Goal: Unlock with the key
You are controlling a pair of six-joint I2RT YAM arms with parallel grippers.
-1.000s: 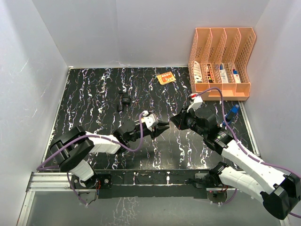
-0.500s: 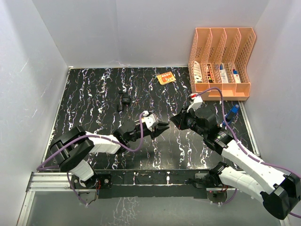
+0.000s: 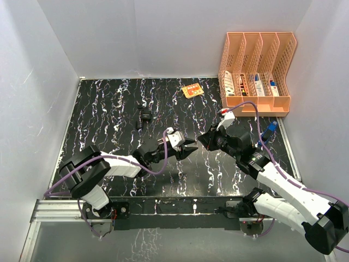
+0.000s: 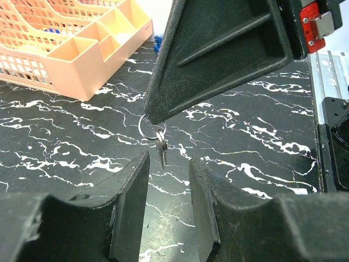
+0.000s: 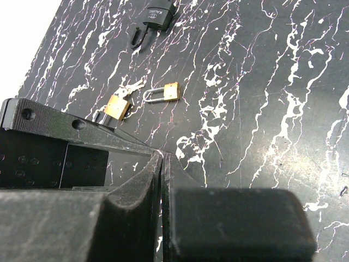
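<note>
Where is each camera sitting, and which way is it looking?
Top external: above, behind the arms, looking down at the table; left arm and right arm show.
Left wrist: on the left arm, facing the right gripper pinching the keys; open left gripper shows.
Right wrist: on the right arm, looking down at brass padlocks; its shut fingers show.
Shared: top and left wrist both see the orange organizer.
</note>
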